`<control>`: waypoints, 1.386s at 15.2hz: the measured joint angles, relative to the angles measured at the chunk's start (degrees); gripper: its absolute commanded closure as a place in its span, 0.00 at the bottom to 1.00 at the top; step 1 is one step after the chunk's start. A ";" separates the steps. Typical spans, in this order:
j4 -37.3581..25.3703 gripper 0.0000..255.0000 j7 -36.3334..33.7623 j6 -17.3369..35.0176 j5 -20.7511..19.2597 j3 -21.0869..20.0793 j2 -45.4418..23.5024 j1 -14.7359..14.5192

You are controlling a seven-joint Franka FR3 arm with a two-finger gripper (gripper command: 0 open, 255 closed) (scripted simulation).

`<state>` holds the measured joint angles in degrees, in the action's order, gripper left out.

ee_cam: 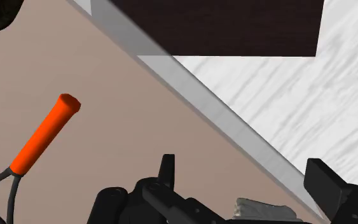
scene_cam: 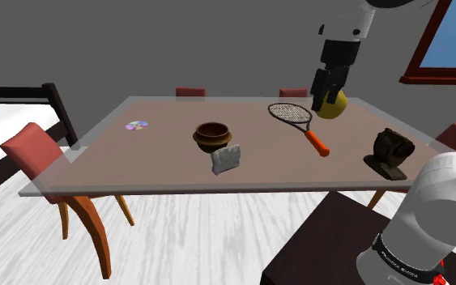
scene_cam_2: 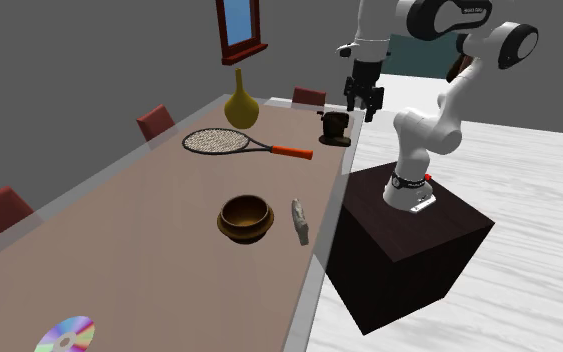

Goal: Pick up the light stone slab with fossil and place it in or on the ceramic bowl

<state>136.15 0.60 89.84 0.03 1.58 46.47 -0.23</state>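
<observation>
Jaws stand wide apart and empty, hanging high above the tabletop [scene_cam: 137, 162] edge, near the orange handle of the racket [scene_cam: 289, 112]. Pale slab [scene_cam: 225, 159] stands on edge on the tabletop, just beside the brown bowl [scene_cam: 212, 134] on its side toward the stand [scene_cam_2: 399, 250] — well apart from the jaws. In the shoulder view a yellow vase [scene_cam: 337, 106] sits behind the jaws.

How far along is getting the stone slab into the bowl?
Nothing looks done: the slab stands on the table beside the brown bowl, not in it. Nothing is in hand: the pincer hangs open and empty, high up near the racket's orange handle. Left: reach the slab, grasp it, lift it, set it in the bowl.
</observation>
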 measured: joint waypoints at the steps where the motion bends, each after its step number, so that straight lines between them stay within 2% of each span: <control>1: 0.00 0.00 0.00 0.00 0.00 0.00 0.00 0.00; 4: -0.25 0.00 5.26 3.55 -0.99 1.43 -3.97 -1.79; 10: -1.84 0.00 20.99 13.09 -3.08 5.44 -15.27 -6.39; 21: -10.67 0.00 48.33 25.94 -1.93 7.55 -37.22 -14.30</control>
<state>125.48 48.93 115.78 -1.89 9.12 9.26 -14.53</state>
